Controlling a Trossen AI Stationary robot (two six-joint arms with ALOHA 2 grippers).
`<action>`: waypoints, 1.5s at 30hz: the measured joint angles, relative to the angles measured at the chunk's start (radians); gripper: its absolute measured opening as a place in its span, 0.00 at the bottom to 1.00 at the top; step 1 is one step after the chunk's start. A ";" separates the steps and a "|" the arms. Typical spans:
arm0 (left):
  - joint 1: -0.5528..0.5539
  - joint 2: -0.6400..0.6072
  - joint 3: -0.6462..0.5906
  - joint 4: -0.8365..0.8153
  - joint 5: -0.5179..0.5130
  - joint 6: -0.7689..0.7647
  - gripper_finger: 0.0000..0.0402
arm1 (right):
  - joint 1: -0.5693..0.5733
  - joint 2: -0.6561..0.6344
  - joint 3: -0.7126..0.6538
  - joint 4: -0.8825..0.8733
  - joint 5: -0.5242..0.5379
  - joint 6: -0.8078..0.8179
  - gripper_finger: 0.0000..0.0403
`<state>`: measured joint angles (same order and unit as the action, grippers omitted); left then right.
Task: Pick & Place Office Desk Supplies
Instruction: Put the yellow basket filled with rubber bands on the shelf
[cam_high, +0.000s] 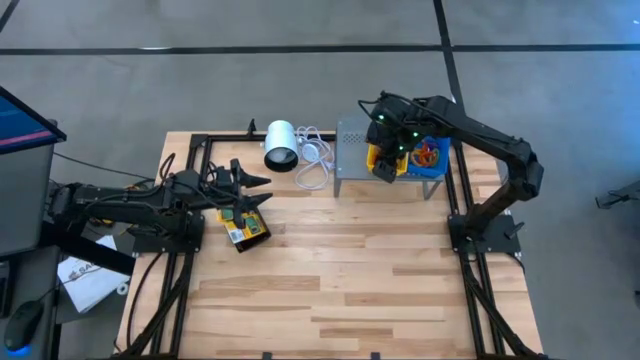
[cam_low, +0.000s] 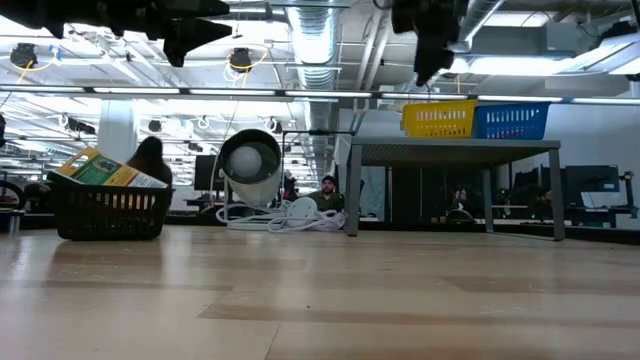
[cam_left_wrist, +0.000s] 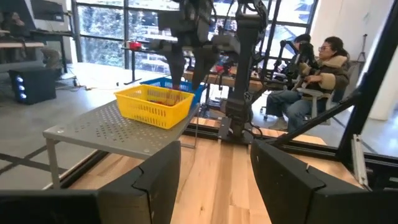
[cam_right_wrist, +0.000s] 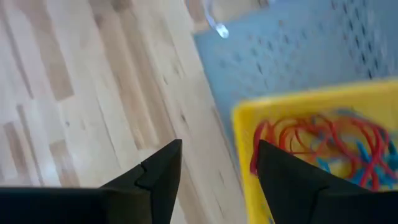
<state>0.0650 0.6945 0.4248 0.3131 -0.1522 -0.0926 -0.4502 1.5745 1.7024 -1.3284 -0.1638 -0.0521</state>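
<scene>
Rubber bands (cam_right_wrist: 323, 146) in the yellow bin (cam_high: 395, 158): light, floppy, tangled; your right gripper (cam_right_wrist: 217, 177), fingers apart and empty, should pinch one loop.

Yellow bin (cam_right_wrist: 323, 102), red, blue rubber bands (cam_right_wrist: 323, 146); grey perforated stand (cam_left_wrist: 112, 127).

Even bright overhead light, soft shadows, ceiling lamp glare, blurred right wrist view

The right arm covers much of the yellow bin (cam_high: 378, 158) in the high view; its bands (cam_right_wrist: 323, 146) run off the right wrist picture's 3 o'clock edge, blurred. Packets (cam_low: 105, 172) in the black bin (cam_low: 110, 213) show only their tops.
</scene>
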 joint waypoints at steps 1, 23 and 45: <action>0.000 0.000 0.000 -0.004 0.009 -0.002 0.48 | 0.012 0.000 0.013 0.006 0.000 0.000 0.49; 0.000 0.000 0.000 -0.066 0.055 -0.046 0.48 | -0.096 -0.001 -0.063 0.027 0.082 -0.011 0.51; 0.000 0.000 0.000 -0.062 0.055 -0.036 0.48 | -0.083 -0.001 -0.063 -0.019 0.392 -0.028 0.55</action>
<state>0.0650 0.6945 0.4244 0.2512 -0.0967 -0.1284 -0.5337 1.5738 1.6390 -1.3478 0.2283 -0.0803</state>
